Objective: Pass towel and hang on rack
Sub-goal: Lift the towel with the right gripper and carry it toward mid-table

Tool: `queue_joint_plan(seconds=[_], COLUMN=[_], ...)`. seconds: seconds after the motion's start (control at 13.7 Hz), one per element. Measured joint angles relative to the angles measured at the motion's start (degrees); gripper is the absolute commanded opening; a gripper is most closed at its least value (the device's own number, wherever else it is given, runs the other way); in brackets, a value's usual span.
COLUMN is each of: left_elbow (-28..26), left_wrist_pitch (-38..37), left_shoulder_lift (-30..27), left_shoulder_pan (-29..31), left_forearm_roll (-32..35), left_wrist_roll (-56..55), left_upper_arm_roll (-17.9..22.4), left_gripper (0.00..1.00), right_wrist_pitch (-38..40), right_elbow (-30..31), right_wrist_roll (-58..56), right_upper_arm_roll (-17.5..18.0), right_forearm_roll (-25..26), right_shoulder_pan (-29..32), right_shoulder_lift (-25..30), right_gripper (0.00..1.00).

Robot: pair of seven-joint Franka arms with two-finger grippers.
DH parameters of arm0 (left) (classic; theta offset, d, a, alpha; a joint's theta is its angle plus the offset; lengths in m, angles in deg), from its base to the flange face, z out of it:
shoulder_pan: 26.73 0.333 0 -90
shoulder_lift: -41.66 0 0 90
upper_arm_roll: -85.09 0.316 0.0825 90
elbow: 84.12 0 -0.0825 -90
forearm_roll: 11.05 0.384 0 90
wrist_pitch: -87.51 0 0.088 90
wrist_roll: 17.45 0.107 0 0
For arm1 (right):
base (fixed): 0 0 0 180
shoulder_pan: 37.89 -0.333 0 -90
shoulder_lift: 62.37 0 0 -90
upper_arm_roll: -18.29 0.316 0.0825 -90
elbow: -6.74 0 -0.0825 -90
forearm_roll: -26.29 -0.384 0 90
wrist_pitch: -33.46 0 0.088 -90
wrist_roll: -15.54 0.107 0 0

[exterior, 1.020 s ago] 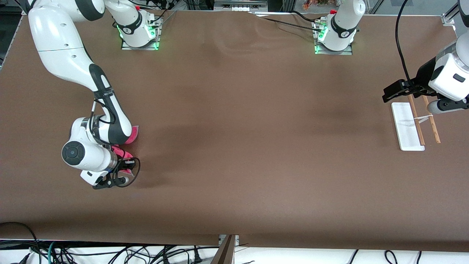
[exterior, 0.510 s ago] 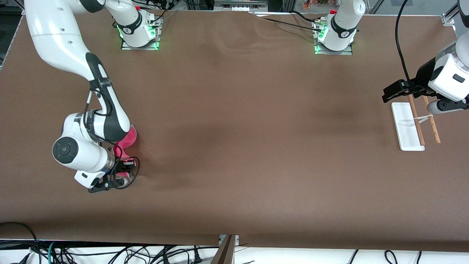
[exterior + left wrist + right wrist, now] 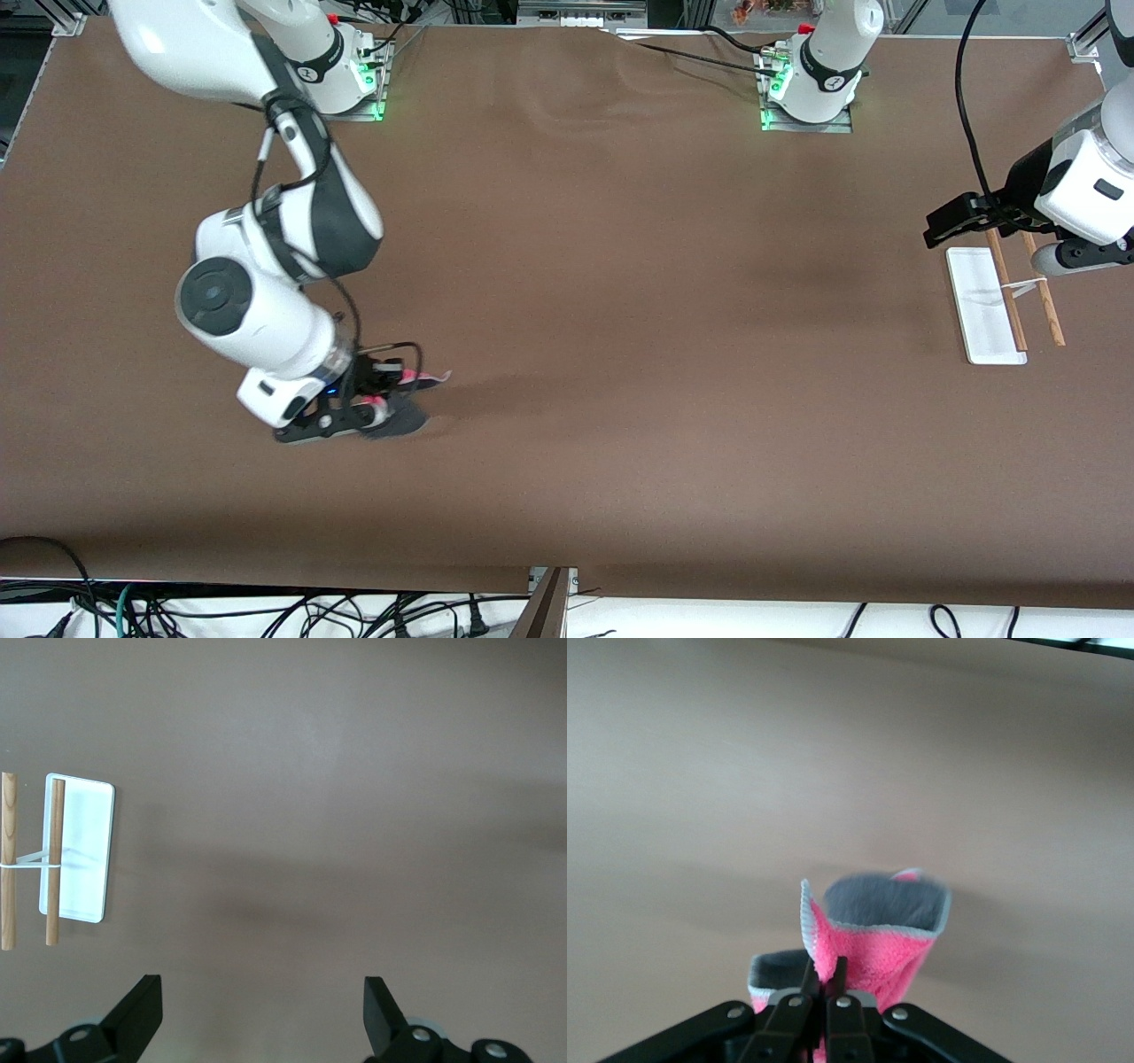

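Note:
My right gripper [image 3: 396, 390] is shut on the pink-red towel [image 3: 423, 379] and holds it up over the table toward the right arm's end. In the right wrist view the towel [image 3: 873, 943] stands folded above the closed fingertips of the right gripper [image 3: 824, 967], showing its grey reverse and grey hem. The rack [image 3: 982, 306], a white base with two wooden rods, stands at the left arm's end. My left gripper [image 3: 946, 223] waits open and empty in the air beside the rack. The left wrist view shows the rack [image 3: 84, 846] off to one side of the left gripper [image 3: 261, 992].
The brown table [image 3: 620, 310] lies bare between the two grippers. The arm bases [image 3: 337, 80] stand along the table's edge farthest from the front camera. Cables hang below the table's nearest edge.
My right gripper has lifted the towel off the table and carried it toward the table's middle. The left arm has not moved.

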Motion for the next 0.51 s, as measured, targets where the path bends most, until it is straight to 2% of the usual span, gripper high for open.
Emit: queue_joint_plan(seconds=[0.22,0.51], left_elbow=[0.0,0.0], left_wrist_pitch=[0.0,0.0], left_shoulder_lift=[0.1,0.3], left_shoulder_pan=[0.0,0.0], left_forearm_roll=[0.0,0.0], left_wrist_roll=[0.0,0.0], left_upper_arm_roll=[0.0,0.0], left_gripper=[1.00,1.00], right_wrist_pitch=[-1.1,-5.1], right_elbow=[-2.4,-2.7], right_wrist_roll=[10.6,16.6], right_upper_arm_roll=[0.0,0.0], right_forearm_roll=[0.0,0.0], right_shoulder_pan=[-6.8,-13.4], right_shoulder_lift=[-0.1,-0.3], right_gripper=[0.00,0.00])
